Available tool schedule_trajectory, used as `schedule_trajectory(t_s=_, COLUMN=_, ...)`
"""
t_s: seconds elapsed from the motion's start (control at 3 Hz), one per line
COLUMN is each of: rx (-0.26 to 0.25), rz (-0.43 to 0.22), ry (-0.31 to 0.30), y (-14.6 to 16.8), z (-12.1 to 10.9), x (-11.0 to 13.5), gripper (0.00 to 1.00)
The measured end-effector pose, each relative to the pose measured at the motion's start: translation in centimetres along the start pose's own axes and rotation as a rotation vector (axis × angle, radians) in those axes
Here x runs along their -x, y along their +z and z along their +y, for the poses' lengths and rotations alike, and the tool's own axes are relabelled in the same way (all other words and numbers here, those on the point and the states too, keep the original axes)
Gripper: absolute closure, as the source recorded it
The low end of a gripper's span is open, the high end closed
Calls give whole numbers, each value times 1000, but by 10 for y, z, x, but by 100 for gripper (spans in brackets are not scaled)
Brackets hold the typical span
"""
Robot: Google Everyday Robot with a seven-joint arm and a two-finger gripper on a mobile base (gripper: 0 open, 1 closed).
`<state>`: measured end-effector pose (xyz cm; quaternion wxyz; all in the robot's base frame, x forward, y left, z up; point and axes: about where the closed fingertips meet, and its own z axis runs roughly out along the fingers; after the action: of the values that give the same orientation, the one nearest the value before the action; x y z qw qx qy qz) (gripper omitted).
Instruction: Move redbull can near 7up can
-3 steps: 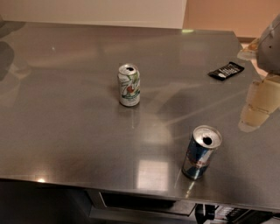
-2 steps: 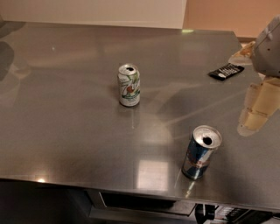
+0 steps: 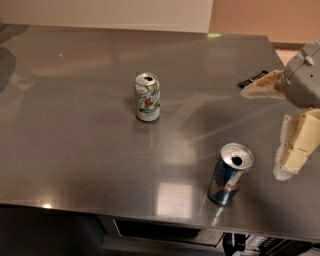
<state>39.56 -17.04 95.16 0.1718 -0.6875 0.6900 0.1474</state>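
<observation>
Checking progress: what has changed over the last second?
The gripper, open, moved left and toward the table's near edge, closer to the redbull can. It holds nothing. The redbull can, the 7up can and the black object stayed put.

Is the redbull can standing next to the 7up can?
No, the redbull can stands near the front edge, far from the 7up can; the open gripper hovers at the right, holding nothing.

Steel table (image 3: 75,150); white wall (image 3: 125,12), tan wall (image 3: 260,17) behind.
</observation>
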Motion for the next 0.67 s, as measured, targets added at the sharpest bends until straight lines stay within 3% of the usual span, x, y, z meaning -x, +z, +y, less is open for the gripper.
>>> schedule_trajectory(t_s=0.33, rx=35, rz=-51, ry=-67, y=19, z=21, x=14, gripper=0)
schedule_trajectory(t_s=0.67, rx=36, rz=-93, ry=-96, y=38, z=36, x=18, gripper=0)
